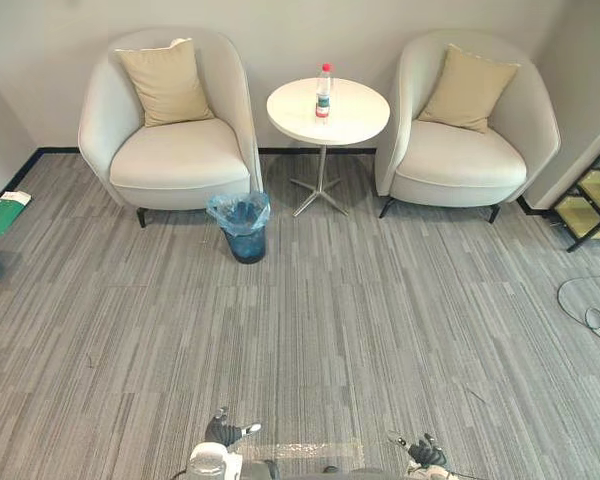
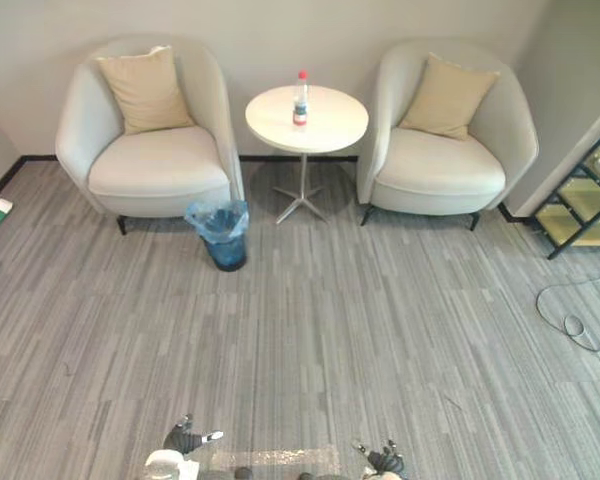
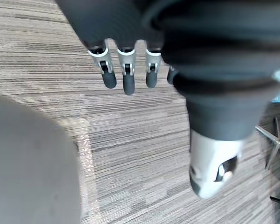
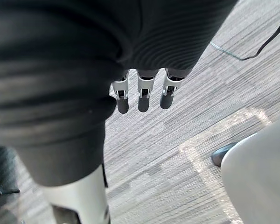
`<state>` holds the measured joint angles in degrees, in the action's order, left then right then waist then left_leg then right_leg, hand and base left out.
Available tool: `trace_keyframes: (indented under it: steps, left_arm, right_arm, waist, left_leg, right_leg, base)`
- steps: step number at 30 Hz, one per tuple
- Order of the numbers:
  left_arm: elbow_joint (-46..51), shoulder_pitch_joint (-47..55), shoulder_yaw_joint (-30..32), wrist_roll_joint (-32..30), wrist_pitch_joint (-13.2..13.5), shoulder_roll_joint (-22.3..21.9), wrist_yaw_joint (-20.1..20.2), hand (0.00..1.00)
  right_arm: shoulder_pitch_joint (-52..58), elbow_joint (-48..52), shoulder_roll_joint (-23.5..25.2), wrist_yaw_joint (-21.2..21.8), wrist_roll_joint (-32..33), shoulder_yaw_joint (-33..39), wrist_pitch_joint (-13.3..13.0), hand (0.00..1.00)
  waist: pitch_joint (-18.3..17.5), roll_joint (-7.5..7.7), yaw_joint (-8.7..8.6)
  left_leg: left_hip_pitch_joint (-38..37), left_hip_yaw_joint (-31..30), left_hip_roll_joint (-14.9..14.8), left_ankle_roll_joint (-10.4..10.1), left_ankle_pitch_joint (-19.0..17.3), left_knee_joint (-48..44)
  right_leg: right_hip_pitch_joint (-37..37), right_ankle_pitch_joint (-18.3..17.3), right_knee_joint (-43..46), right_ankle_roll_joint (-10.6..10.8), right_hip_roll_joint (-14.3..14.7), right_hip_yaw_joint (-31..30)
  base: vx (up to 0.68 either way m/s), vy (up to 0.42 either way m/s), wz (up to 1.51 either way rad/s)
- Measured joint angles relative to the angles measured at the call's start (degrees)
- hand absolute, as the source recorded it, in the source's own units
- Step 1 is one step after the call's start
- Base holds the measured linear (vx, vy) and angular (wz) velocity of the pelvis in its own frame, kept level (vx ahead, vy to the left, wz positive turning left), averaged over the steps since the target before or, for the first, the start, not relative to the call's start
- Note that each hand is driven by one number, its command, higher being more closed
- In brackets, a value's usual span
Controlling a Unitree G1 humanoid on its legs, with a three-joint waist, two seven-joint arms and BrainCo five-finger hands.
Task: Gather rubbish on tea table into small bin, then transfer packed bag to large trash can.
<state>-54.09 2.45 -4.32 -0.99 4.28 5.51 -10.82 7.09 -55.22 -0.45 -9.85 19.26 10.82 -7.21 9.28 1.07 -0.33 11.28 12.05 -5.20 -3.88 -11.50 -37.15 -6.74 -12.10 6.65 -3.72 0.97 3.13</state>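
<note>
Left hand [image 1: 223, 431] low at the near edge of the head views, fingers [image 3: 127, 80] straight and loose, nothing in it, only carpet floor [image 1: 360, 320] past them. Right hand [image 1: 423, 451] same: low at the near edge, fingers [image 4: 142, 95] hanging straight, holding nothing. Both hands well apart from all the furniture. A pale shiny patch [image 1: 310, 452] on the floor lies between the two hands.

Far across the floor, a round white table [image 1: 355, 120] on a thin metal star foot, up against the wall. One bottle [image 1: 323, 92] with a red cap stands upright on it, near the middle. Small bin [image 1: 245, 228] lined with a blue bag [image 1: 238, 210] stands on the floor, just beside the front corner of the left armchair [image 1: 175, 160], on the robot's left of the table foot. Can't tell what's inside the bin.

Right armchair [image 1: 460, 160] on the other side of the table. Each chair has a tan cushion, left cushion [image 1: 167, 82] and right cushion [image 1: 468, 88], leaning on the backrest. Dark-framed shelf [image 1: 595, 200] at the far right edge. Green item [image 1: 2, 212] on the floor at the left edge.
</note>
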Motion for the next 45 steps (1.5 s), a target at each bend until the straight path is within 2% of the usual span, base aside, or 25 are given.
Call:
trace_keyframes:
  steps: [2,5,7,8,11,12,13,15,16,18,19,22,24,25,26,29,31,32,34,38,40,41,42,43,45]
  left_arm:
    - [0.7,0.3,1.1,0.0,0.1,-0.8,-0.1,0.00]
    - [1.7,0.4,1.0,0.0,0.1,-0.8,-0.1,0.00]
    - [1.7,0.5,1.0,0.0,0.2,-1.6,-0.2,0.00]
    - [1.6,0.6,1.1,0.1,0.3,-1.7,-0.2,0.00]
    - [1.7,0.3,1.2,0.1,0.4,-0.7,-0.1,0.00]
    - [1.7,0.3,1.2,0.1,0.4,-0.5,-0.2,0.00]
    - [1.7,0.3,1.1,0.4,0.4,-0.4,-0.2,0.00]
    - [1.2,0.5,1.0,1.1,0.3,-0.5,-0.2,0.00]
    - [0.5,0.6,0.4,1.2,0.2,-0.6,-0.2,0.00]
    - [-0.2,0.5,-0.3,1.2,0.2,-0.7,-0.1,0.00]
    - [-0.7,0.1,-0.6,1.2,0.2,-0.9,-0.2,0.00]
    - [-1.2,-0.5,-0.6,1.2,0.2,-0.9,-0.1,0.00]
    - [-1.3,-0.8,-0.6,1.2,0.2,-1.1,-0.1,0.00]
    - [-1.3,-0.6,-0.6,1.1,0.2,-1.3,-0.1,0.00]
    - [-2.3,-0.8,-0.2,1.2,0.1,-2.2,-0.1,0.00]
    - [-2.7,-1.3,0.1,1.0,0.2,-3.9,0.0,0.00]
    - [-2.3,-1.5,2.5,1.0,0.1,-5.3,0.1,0.00]
    - [-1.4,-1.2,3.3,1.1,0.2,-5.5,0.2,0.00]
    - [2.4,-0.6,5.6,1.2,0.5,-5.8,1.0,0.00]
    - [4.2,-0.8,5.0,2.0,1.3,-6.4,1.0,0.00]
    - [3.9,-0.9,4.8,2.9,1.5,-6.4,1.0,0.00]
    - [3.9,-1.0,4.8,2.9,1.5,-6.4,1.0,0.00]
    - [3.8,-1.1,4.8,3.1,1.5,-6.2,1.0,0.00]
    - [3.5,-1.6,5.0,3.3,1.5,-6.0,1.0,0.00]
    - [2.7,-1.9,4.4,3.4,1.6,-4.5,1.0,0.00]
  right_arm:
    - [0.3,0.6,-0.6,-0.3,0.8,0.3,0.0,0.00]
    - [-0.7,0.5,-0.7,-0.4,1.1,0.3,0.1,0.00]
    - [-1.2,0.3,-1.2,-1.1,1.1,0.3,0.2,0.00]
    - [-1.2,0.2,-1.4,-1.3,1.1,0.3,0.4,0.00]
    - [-1.6,0.6,0.0,-1.1,0.9,0.0,0.8,0.00]
    - [-1.7,0.6,0.0,-1.0,0.8,0.0,0.9,0.00]
    - [-1.9,0.7,0.1,-0.6,0.3,0.0,0.9,0.00]
    - [-1.9,1.9,-0.1,0.1,-0.9,-0.2,0.9,0.00]
    - [-2.0,2.9,-0.3,0.3,-1.3,-0.4,0.9,0.00]
    - [-2.4,3.3,-0.7,0.5,-1.3,-0.9,0.8,0.00]
    - [-2.7,3.4,-1.6,0.6,-1.4,-2.1,0.8,0.00]
    - [-3.1,3.5,-1.9,0.8,-1.5,-2.5,0.7,0.00]
    - [-3.6,3.5,-1.9,0.8,-1.8,-2.6,0.8,0.00]
    - [-2.0,3.5,-1.8,0.8,-1.7,-2.7,0.7,0.00]
    - [-2.6,3.6,-2.5,0.8,-1.3,-2.4,0.6,0.00]
    - [-4.1,4.7,-3.2,0.8,-1.4,-2.3,0.4,0.00]
    - [-3.6,5.0,-2.7,0.8,-1.2,-2.1,0.3,0.00]
    - [-3.3,5.2,-2.6,0.8,-1.2,-2.2,0.3,0.00]
    - [-2.6,7.1,-0.7,0.9,-1.1,-2.3,-0.1,0.00]
    - [-4.8,6.2,0.2,0.6,-1.1,-2.0,0.0,0.00]
    - [-5.9,3.7,-0.1,0.0,-1.1,-1.8,0.4,0.00]
    - [-5.9,3.3,-0.2,0.0,-1.2,-1.8,0.4,0.00]
    - [-5.8,1.9,-0.5,-0.1,-1.2,-1.9,1.0,0.00]
    - [-6.0,1.5,-0.2,-0.2,-1.2,-2.0,1.2,0.00]
    - [-5.5,1.3,0.4,-0.1,-1.4,-2.1,1.2,0.00]
  waist:
    - [0.3,-0.95,0.12]
    - [0.5,-1.16,0.35]
    - [0.5,-1.56,0.84]
    - [0.5,-1.63,0.92]
    - [-0.2,0.29,1.12]
    - [-0.4,0.72,1.55]
    - [-0.3,1.04,1.75]
    - [0.0,0.83,1.42]
    - [0.3,0.56,0.68]
    - [0.9,-0.04,0.36]
    - [2.0,-0.87,0.00]
    - [2.1,-0.88,-0.28]
    - [2.3,-0.72,-0.81]
    - [1.9,0.17,-1.05]
    - [2.1,-1.24,-1.43]
    - [2.2,-3.96,-1.68]
    - [3.1,-4.51,-1.76]
    - [3.4,-4.24,-1.48]
    - [4.0,-2.86,0.52]
    - [3.8,-2.38,1.11]
    - [3.7,-2.70,1.62]
    - [3.6,-2.83,1.94]
    - [3.5,-2.88,3.28]
    - [3.3,-1.98,3.56]
    - [2.7,0.36,3.22]
  left_leg:
    - [2.6,0.4,-1.0,0.0,-2.8,-3.3]
    - [6.5,-0.3,0.6,0.6,-2.1,5.7]
    - [6.8,-2.7,3.6,0.1,7.2,21.1]
    - [6.7,-3.1,3.6,1.0,9.3,20.8]
    - [6.8,0.2,4.8,4.4,3.9,16.3]
    - [5.0,1.8,4.9,5.4,1.9,15.8]
    - [2.1,3.0,5.2,6.3,0.9,16.9]
    - [-3.4,2.9,5.7,6.5,-1.2,19.3]
    - [-7.4,2.6,5.8,6.6,-1.5,21.5]
    - [-12.1,1.9,5.5,6.6,-1.5,24.8]
    - [-16.9,1.9,4.6,6.6,-1.5,27.7]
    - [-19.8,1.2,2.6,6.6,-1.5,28.9]
    - [-21.1,-0.2,2.0,6.4,-1.6,29.8]
    - [-23.1,-2.7,2.7,3.2,-3.2,30.4]
    - [-24.6,-4.4,1.2,0.8,-4.8,30.4]
    - [-22.8,-6.0,-1.4,0.0,-4.3,26.0]
    - [-15.1,-7.0,-5.0,-4.0,-0.1,4.4]
    - [-13.2,-6.8,-6.2,-4.3,0.0,-0.5]
    - [-5.5,-2.6,-9.3,-2.8,-3.0,-15.2]
    - [3.1,1.3,-5.3,-0.8,-3.7,1.8]
    - [3.3,1.6,-0.6,-0.8,3.8,23.2]
    - [3.3,1.4,-0.1,-0.2,6.3,25.3]
    - [2.1,0.8,0.5,1.4,13.7,27.1]
    - [1.5,0.9,1.6,3.5,14.5,26.7]
    - [1.4,1.8,3.4,4.8,10.4,24.5]
  right_leg:
    - [-1.5,-1.6,0.4,-0.3,-0.1,-1.0]
    - [-2.3,-3.4,0.3,0.4,-2.1,-3.5]
    - [-2.8,-4.6,-1.2,3.0,-4.4,-6.2]
    - [-3.3,-5.0,-1.4,3.7,-4.6,-6.9]
    - [-1.2,-4.8,4.4,4.7,-7.1,-8.2]
    - [1.9,-4.8,13.0,5.1,-7.3,-9.2]
    - [6.2,-3.2,23.3,8.4,-7.7,-9.7]
    - [11.8,-3.5,38.9,12.1,-8.2,-7.3]
    - [14.7,-4.6,45.9,11.0,-8.9,-3.7]
    - [17.2,-6.0,48.6,8.8,-9.5,1.7]
    - [19.5,-8.0,45.4,5.9,-9.8,7.5]
    - [25.4,-7.2,32.5,5.7,-7.7,10.8]
    - [27.3,-1.8,21.6,5.5,-6.2,10.3]
    - [26.6,10.9,10.7,4.2,-5.8,7.9]
    - [26.8,11.8,14.2,3.4,-5.0,8.3]
    - [26.3,7.1,15.9,2.6,-4.4,10.9]
    - [18.7,4.4,12.7,1.6,-2.8,13.2]
    - [16.8,4.1,11.7,1.3,-2.5,13.4]
    - [8.1,2.3,7.5,0.3,-1.3,13.6]
    - [3.0,2.4,1.3,1.4,-1.3,11.9]
    - [-0.1,1.8,-1.3,3.4,-1.9,10.4]
    - [-0.6,1.6,-1.7,3.8,-1.8,9.9]
    - [-2.1,0.9,-2.6,4.9,-1.6,8.0]
    - [-3.4,0.4,-3.2,5.6,-2.8,7.0]
    - [-2.8,-0.6,-0.5,7.3,-5.4,6.7]
  base:
    - [0.17,0.013,-0.22]
    - [0.32,0.107,-0.46]
    - [0.49,0.224,-0.65]
    - [0.45,0.237,-0.61]
    - [0.50,0.211,-0.44]
    - [0.51,0.201,-0.51]
    - [0.50,0.196,-0.52]
    - [0.44,0.161,-0.35]
    - [0.50,0.139,-0.16]
    - [0.45,0.067,0.03]
    - [0.41,0.005,0.05]
    - [0.36,-0.064,0.24]
    - [0.46,-0.180,0.57]
    - [0.54,-0.262,0.62]
    - [0.53,-0.254,0.56]
    - [0.35,-0.204,0.37]
    - [0.44,-0.290,0.64]
    - [0.38,-0.207,0.31]
    - [0.36,-0.151,-0.10]
    - [0.33,-0.080,-0.22]
    - [0.53,0.073,-0.35]
    - [0.44,0.141,-0.52]
    - [0.38,0.137,-0.51]
    - [0.49,0.155,-0.40]
    - [0.47,0.127,-0.04]
